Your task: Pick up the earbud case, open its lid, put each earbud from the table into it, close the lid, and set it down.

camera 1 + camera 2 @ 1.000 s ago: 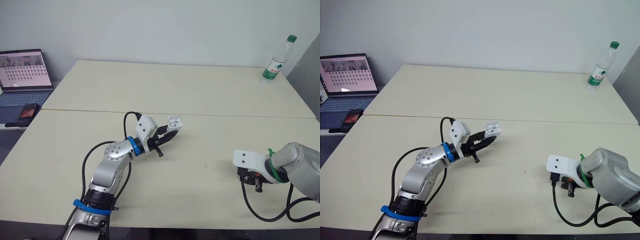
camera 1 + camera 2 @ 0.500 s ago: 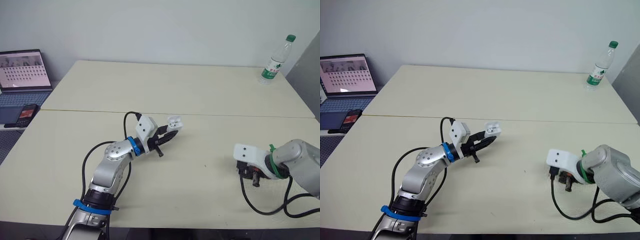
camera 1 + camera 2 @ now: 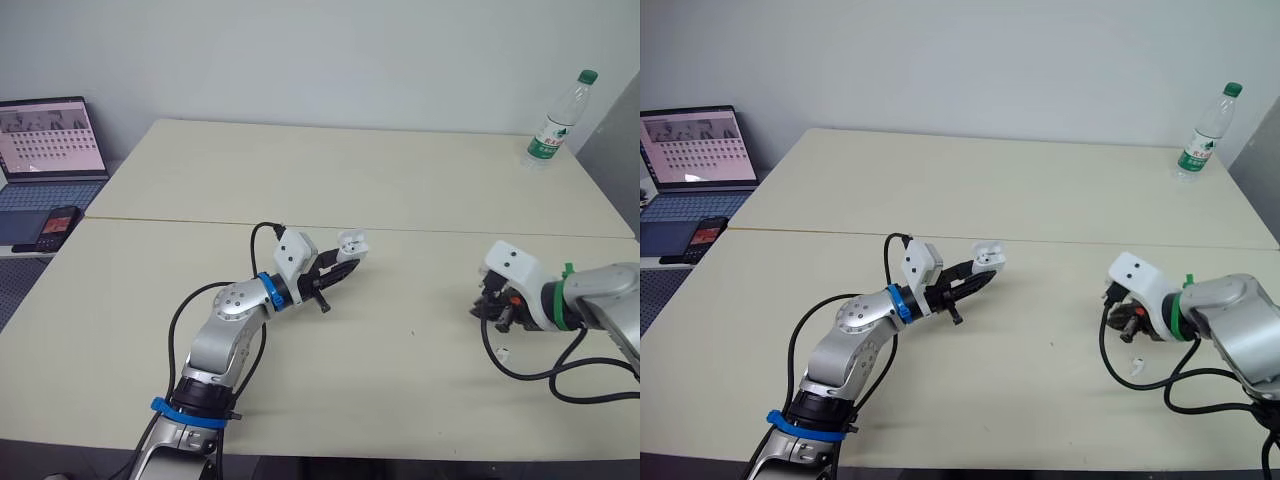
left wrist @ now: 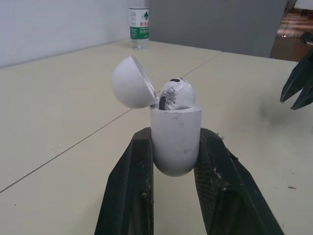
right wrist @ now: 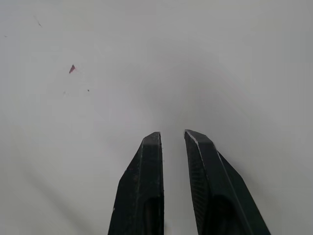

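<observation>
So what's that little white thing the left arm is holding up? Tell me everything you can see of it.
It is the earbud case, a small, glossy white plastic capsule with faint dark scuffs. Its rounded lid is flipped open and leans back on its hinge. One white earbud sits in the mouth, its head poking above the rim. The case stands upright, clamped at its sides between the left arm's two black fingers.
</observation>
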